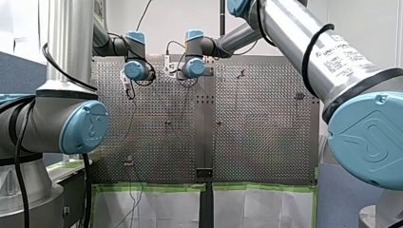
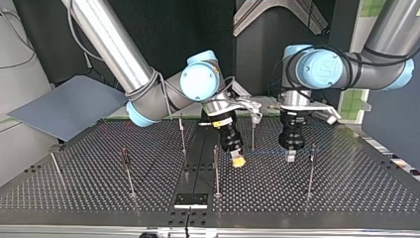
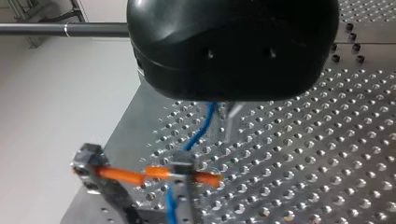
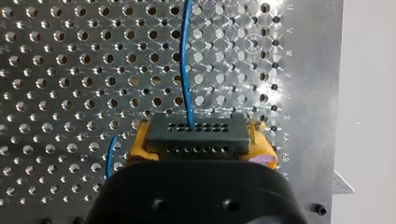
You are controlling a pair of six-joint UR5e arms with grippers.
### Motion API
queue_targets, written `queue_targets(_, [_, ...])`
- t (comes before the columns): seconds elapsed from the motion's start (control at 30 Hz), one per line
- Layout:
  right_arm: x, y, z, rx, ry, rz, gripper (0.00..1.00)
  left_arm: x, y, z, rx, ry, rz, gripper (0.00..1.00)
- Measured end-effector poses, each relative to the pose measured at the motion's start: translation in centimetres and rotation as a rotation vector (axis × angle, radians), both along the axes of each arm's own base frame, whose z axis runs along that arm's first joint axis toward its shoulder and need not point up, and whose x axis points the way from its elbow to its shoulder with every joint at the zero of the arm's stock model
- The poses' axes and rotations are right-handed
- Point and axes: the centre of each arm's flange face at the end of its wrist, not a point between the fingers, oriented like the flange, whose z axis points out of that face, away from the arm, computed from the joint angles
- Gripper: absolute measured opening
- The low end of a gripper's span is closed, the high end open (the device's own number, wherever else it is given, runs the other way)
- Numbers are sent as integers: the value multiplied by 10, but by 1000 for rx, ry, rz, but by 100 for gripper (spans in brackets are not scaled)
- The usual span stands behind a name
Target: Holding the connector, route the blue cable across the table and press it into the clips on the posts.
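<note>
My right gripper's [image 4: 200, 145] yellow pads [image 4: 264, 150] pinch the connector [image 4: 196, 133] from both sides; it is a dark grey rectangular block with two rows of small round holes on its face; the blue cable [image 4: 183, 60], thin and round, leaves the upper row and runs ahead in a slight bend over the perforated table [image 4: 56, 70]; a short stretch of the same blue shows beside one pad. In the top view this gripper is low over the table's middle, just beside a thin post [image 2: 216, 168]. My left gripper [image 2: 290, 155] hangs near it, towards that view's right; its grip cannot be told; under it the cable drops past an orange-armed clip [image 3: 159, 172]; whether it sits in the clip I cannot tell.
</note>
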Motion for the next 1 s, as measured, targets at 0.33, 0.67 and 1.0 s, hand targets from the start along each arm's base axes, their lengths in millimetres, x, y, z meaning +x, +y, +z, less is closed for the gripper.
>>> queue_targets(0.33, [0, 4, -10, 22, 14, 4, 0, -14, -3, -28, -2, 51, 3, 0])
queue_targets(0.67, [-7, 6, -43, 63, 61, -3, 0, -33, -6, -63, -11, 98, 19, 0])
queue_targets(1.0, [-19, 13, -88, 118, 133, -4, 0, -48, -12, -129, 22, 209, 28, 0])
